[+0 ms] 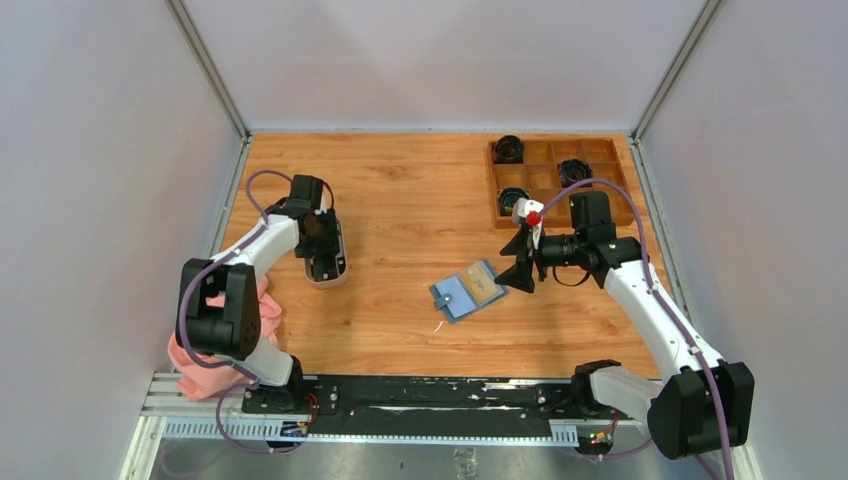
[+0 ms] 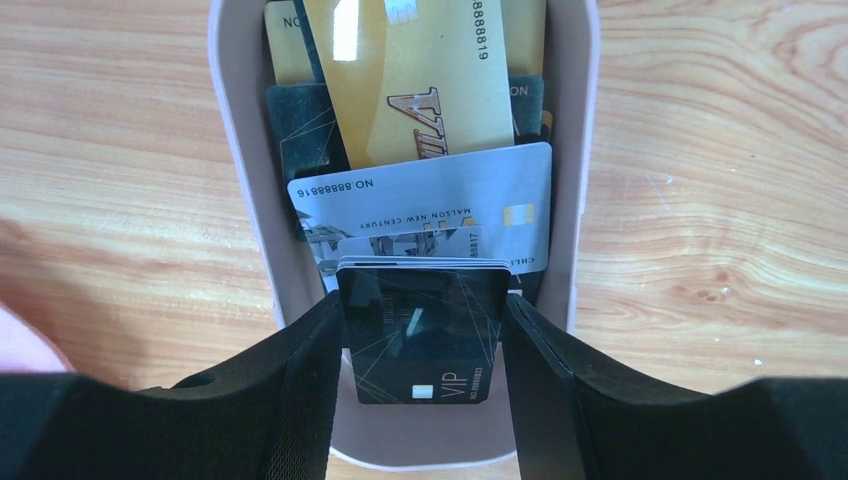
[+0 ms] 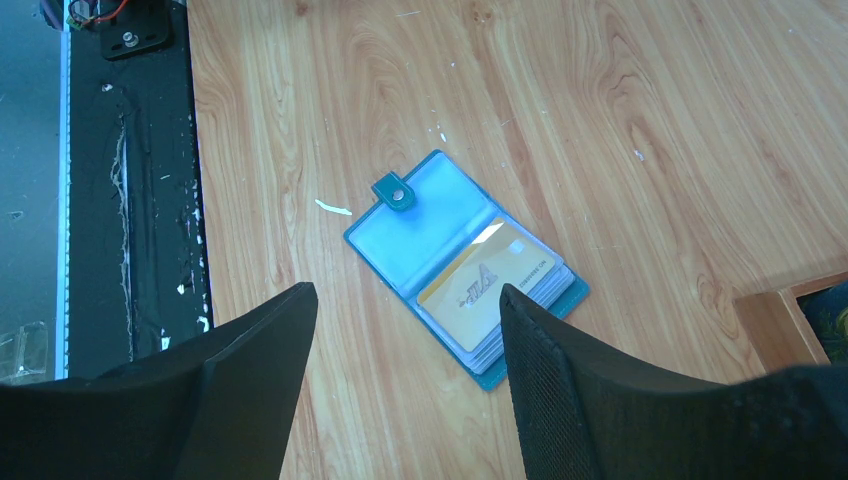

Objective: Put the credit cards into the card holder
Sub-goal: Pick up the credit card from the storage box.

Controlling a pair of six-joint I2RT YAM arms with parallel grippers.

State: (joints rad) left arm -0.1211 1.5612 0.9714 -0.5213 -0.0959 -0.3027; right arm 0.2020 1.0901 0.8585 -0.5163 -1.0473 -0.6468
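- Left gripper (image 2: 422,312) is clamped on a black card (image 2: 420,350) by its side edges; whether the card is clear of the pile is hard to tell.
- Past its fingertips, more credit cards (image 2: 430,190) lie stacked in a white dish (image 2: 232,150).
- Right gripper (image 3: 405,300), jaws apart, hangs above the open card holder (image 3: 415,235), which has a gold card (image 3: 485,285) pocketed.
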